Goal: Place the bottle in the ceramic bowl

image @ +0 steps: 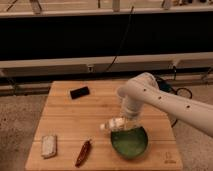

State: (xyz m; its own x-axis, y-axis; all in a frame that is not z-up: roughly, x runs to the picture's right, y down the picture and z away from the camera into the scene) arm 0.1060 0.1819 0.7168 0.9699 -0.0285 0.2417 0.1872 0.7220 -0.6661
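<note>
My gripper (126,121) sits low over the near right part of the wooden table (65,125), at the end of my white arm (165,100), which comes in from the right edge of the view and bends down at the wrist. My fingers are opening around the bottle (114,124), at its thicker end; the fingers themselves are mostly hidden behind the wrist and the bottle's body, so I can say only that they are opening, not how wide the gap is. The bottle lies nearly on its side at my gripper, its narrow white cap pointing left and slightly down, away from my arm. Its body hangs above the upper left rim of the ceramic bowl (131,145), with the cap end reaching out past that rim over bare wood. I cannot tell whether the bottle touches the rim or hangs just clear of it. The bowl, green and glossy, rests on the table's near right corner, directly below my wrist. Left of the bowl, a red chili pepper (83,152) lies on the wood at a slant, and further left, near the table's near left corner, rests a flat whitish block (49,146). A small black object (80,92) lies toward the far edge of the table, well apart from the bowl and from my gripper.
</note>
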